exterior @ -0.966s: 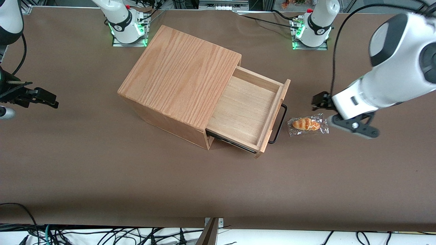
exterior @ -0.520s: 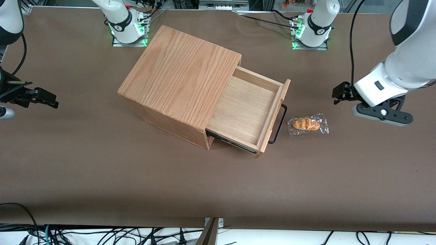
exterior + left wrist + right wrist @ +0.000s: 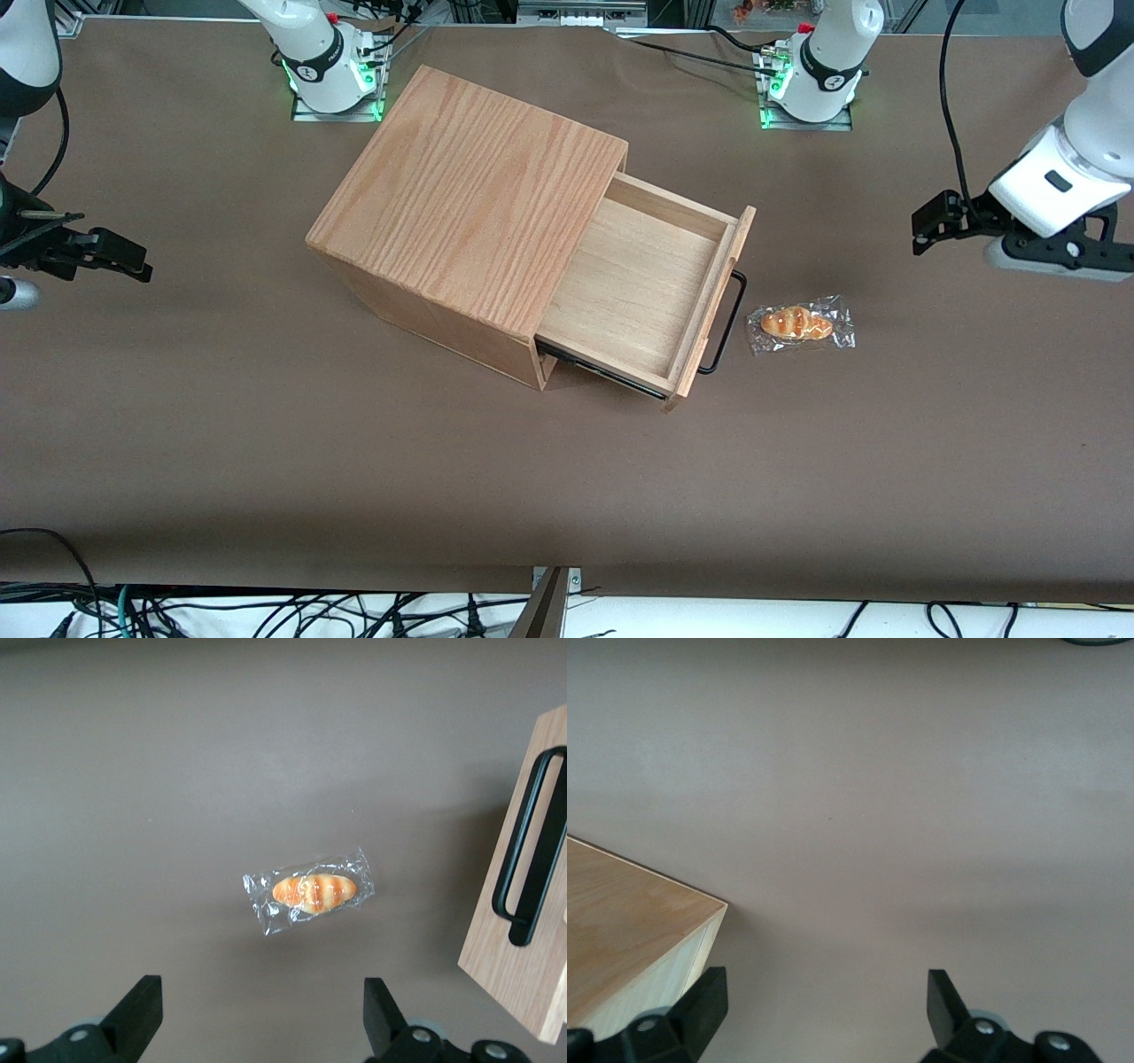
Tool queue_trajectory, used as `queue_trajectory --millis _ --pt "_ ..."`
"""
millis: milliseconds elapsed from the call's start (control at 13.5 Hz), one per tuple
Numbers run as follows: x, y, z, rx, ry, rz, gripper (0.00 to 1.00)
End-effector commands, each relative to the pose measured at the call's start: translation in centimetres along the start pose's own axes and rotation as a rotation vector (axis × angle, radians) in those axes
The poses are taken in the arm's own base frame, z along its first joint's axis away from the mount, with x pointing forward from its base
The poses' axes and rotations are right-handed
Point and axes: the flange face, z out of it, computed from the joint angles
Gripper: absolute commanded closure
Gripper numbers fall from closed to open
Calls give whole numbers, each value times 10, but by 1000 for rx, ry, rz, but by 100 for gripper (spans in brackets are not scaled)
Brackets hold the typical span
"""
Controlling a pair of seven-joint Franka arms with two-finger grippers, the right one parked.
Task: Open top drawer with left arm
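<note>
The top drawer [image 3: 642,288] is pulled well out of its oak-grain box [image 3: 469,199], toward the working arm's end of the table. It's a shallow tray of pale, smooth wood with a finer grain than the bold streaky oak of the casing. Inside is bare board. Its handle [image 3: 726,321] is a thin black U-shaped bar sticking off the front panel, and in the wrist view the handle [image 3: 532,850] shows as a long rounded loop against the flat front, with part of that panel cut off at the frame edge.

At about 3 o'clock from the handle, near but not touching, lies a small bread roll in clear wrap [image 3: 800,324]: glossy orange-brown, oval, with crinkly plastic flaring at both ends. The same bread roll [image 3: 312,891] sits beyond the finger tips and right of the middle of their gap in the wrist shot.

The left arm [image 3: 1076,133] is white and chunky, running off the frame, with a black cable looping up. Its gripper [image 3: 1045,252] hangs above the matte brown table [image 3: 266,443], at roughly 2 o'clock from the roll and well apart from the drawer. The fingers [image 3: 137,1014] are spread wide, gripping nothing.
</note>
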Motion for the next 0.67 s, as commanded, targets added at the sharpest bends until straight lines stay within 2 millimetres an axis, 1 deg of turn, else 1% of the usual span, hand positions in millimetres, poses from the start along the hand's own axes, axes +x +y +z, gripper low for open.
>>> queue_trajectory --millis 0,223,372,595 --pt "-16 1 -2 -18 17 -8 0" --pt "-15 5 2 -8 -21 0 0" --pt "-11 2 2 -10 -21 -1 0" --pt "-11 3 2 -10 -26 -3 0"
